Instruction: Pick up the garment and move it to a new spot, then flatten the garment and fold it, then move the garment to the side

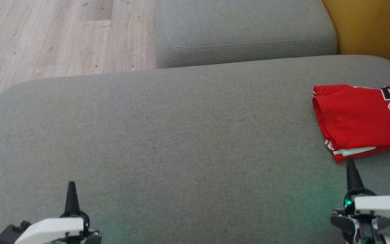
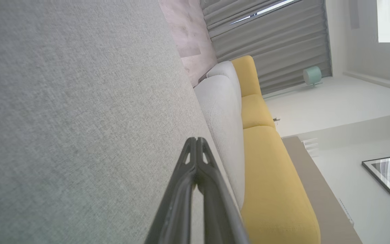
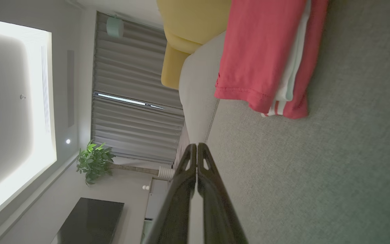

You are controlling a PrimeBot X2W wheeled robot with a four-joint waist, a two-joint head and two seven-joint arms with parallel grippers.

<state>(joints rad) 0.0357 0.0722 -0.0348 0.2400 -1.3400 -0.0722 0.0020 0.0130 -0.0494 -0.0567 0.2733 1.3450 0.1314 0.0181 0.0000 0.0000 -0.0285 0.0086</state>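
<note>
A red garment (image 1: 361,118) with white trim and a dark number lies folded at the right edge of the grey cushion (image 1: 181,142). In the right wrist view the garment (image 3: 259,51) sits just beyond the fingertips, its layered hem showing. My right gripper (image 1: 350,164) is shut with nothing in it, its tip close to the garment's near corner but apart from it. At the lower left my left gripper (image 1: 71,185) is shut and empty above bare cushion. The left gripper (image 2: 196,139) shows its fingertips pressed together, as does the right gripper (image 3: 196,145).
A second grey cushion (image 1: 242,30) lies beyond the first. A yellow sofa part (image 1: 374,27) stands at the far right and wooden floor (image 1: 56,37) at the far left. Wide bare cushion surface stretches between the two grippers.
</note>
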